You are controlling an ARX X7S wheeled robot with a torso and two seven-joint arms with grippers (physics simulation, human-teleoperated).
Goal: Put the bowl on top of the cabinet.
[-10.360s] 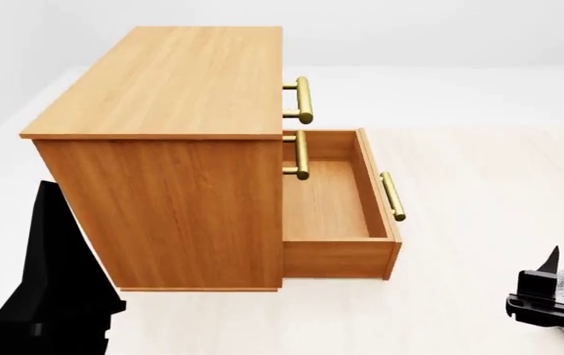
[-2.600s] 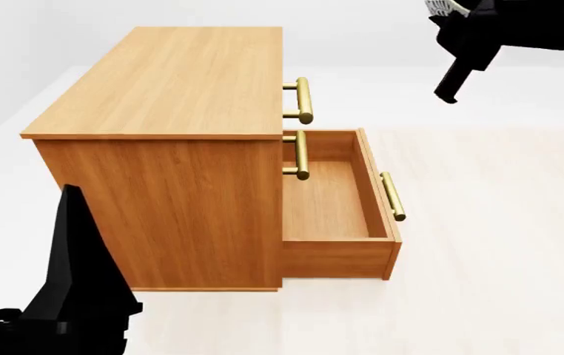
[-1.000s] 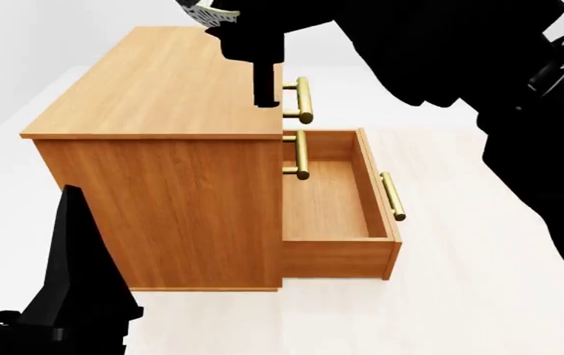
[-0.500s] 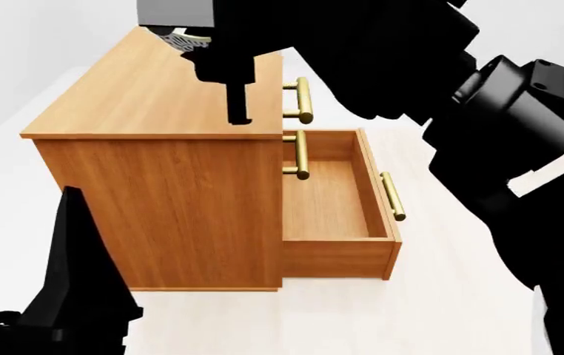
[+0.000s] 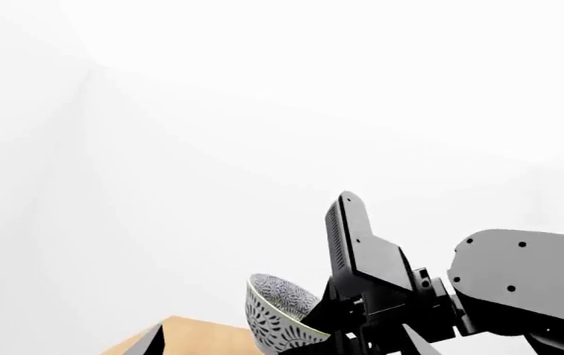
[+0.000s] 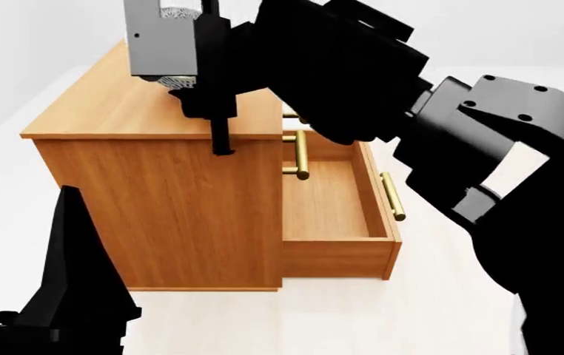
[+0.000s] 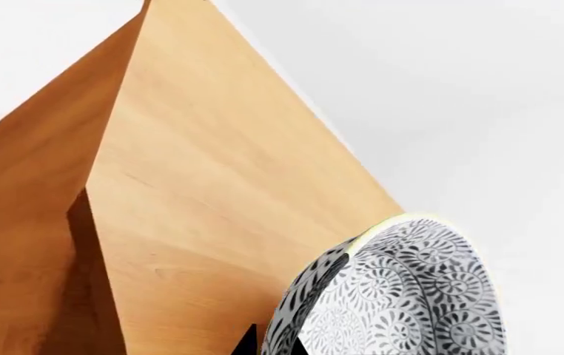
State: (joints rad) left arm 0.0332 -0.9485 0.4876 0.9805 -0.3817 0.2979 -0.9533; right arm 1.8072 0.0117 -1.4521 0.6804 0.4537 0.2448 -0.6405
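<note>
The patterned blue-grey bowl (image 7: 400,296) is tipped on its side, its rim pinched in my right gripper (image 7: 282,344), which is shut on it. In the head view that gripper (image 6: 203,96) hangs over the near part of the orange-brown cabinet (image 6: 114,103) top, and only a sliver of the bowl (image 6: 176,81) shows under the arm. The left wrist view shows the bowl (image 5: 280,319) held just above the cabinet (image 5: 198,339) top; whether it touches the wood I cannot tell. My left gripper (image 6: 21,222) stands open and empty, low at the cabinet's near left.
The cabinet's bottom drawer (image 6: 331,200) is pulled out to the right, empty, with a gold bar handle (image 6: 393,196). My right arm (image 6: 479,140) spans the scene from the right, mostly hiding the top handle. Pale floor (image 6: 440,310) surrounds the cabinet.
My right arm has swung left and up with the bowl, from beside the cabinet's front right edge to over its near top. The left gripper has stayed still.
</note>
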